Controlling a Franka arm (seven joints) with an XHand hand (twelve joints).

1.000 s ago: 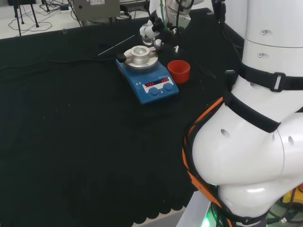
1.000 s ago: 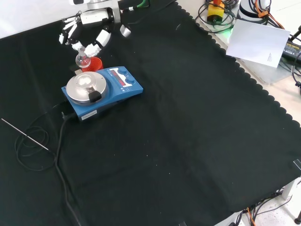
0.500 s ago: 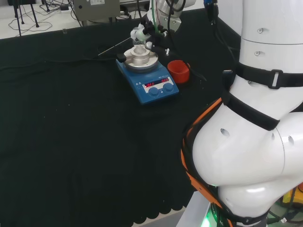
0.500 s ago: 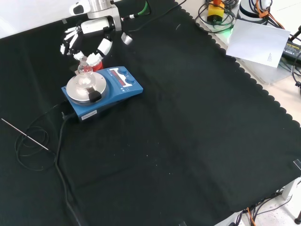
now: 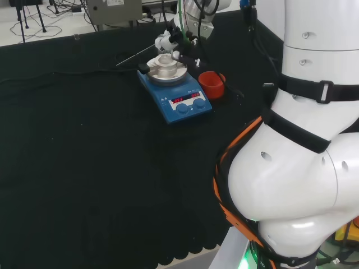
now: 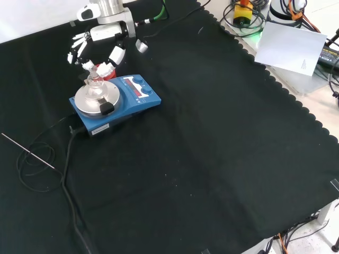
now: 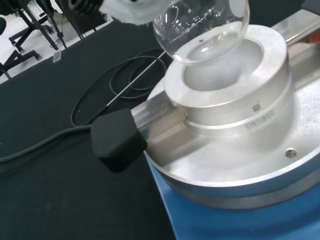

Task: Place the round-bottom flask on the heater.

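Note:
The blue heater (image 6: 127, 103) stands on the black cloth with a round metal block (image 6: 94, 97) on top. A clear round-bottom flask (image 6: 95, 84) hangs upright just over the block's well (image 7: 220, 75); in the wrist view its bulb (image 7: 200, 25) is slightly above the well and I cannot tell whether it touches. The hand (image 6: 100, 42) is above it, fingers curled and pinching the flask's neck. In the head view the hand (image 5: 173, 38) sits over the block (image 5: 166, 68) at the heater's (image 5: 182, 101) far end.
A red ribbed stand (image 5: 212, 84) sits right beside the heater, partly behind the hand in the front view. A black knob (image 7: 117, 140) juts from the block's plate. A thin metal probe (image 6: 26, 151) and its black cable (image 6: 66, 159) lie to the front view's left.
The hand has shifted the flask a little over the heater's block and lowered it toward the well.

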